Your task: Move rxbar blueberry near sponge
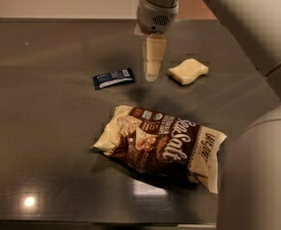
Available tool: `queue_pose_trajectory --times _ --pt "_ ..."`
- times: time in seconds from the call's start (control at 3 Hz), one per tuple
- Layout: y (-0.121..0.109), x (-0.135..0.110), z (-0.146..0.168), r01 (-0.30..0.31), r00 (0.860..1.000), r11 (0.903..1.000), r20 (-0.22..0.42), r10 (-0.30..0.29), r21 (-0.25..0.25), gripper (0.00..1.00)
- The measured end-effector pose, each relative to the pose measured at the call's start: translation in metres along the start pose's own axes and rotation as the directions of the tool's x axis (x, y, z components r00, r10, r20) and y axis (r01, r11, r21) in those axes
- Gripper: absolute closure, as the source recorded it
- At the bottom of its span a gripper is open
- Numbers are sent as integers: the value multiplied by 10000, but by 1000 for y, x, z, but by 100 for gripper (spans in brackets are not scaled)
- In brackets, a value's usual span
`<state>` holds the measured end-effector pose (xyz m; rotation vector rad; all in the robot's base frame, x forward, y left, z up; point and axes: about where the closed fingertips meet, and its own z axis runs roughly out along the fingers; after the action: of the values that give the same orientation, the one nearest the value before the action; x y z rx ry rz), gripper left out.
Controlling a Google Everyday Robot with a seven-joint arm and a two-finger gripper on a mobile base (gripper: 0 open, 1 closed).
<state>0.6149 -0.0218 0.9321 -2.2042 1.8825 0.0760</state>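
- Camera view: the dark tabletop [44, 128] carries three things, with the robot's arm [245, 23] reaching in from the upper right.
- The gripper [151, 74] hangs over the far middle of the tabletop and points straight down. It is between the rxbar blueberry [113, 78] and the sponge [188, 71].
- Its cream fingers [152, 56] are wide open, one behind the other in this view, and they hold nothing. Their tips are above the surface, though I cannot tell how far.
- The rxbar blueberry lies flat just left of the gripper, its white end turned toward the gripper. It is apart from the fingers.
- The sponge lies flat just right of the gripper and is also clear of it.
- A large brown-and-cream "Sea Salt" snack bag [161, 145] lies nearer the camera, well apart from the bar and the sponge.
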Motion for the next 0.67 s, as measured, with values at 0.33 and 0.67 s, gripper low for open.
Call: queue_pose_trajectory --times 0.33,0.67 --pt "-13 -11 22 381 9989 9991 -250 -385 -162 0" --pt "-27 -21 49 630 9968 9973 -459 -647 -391 0"
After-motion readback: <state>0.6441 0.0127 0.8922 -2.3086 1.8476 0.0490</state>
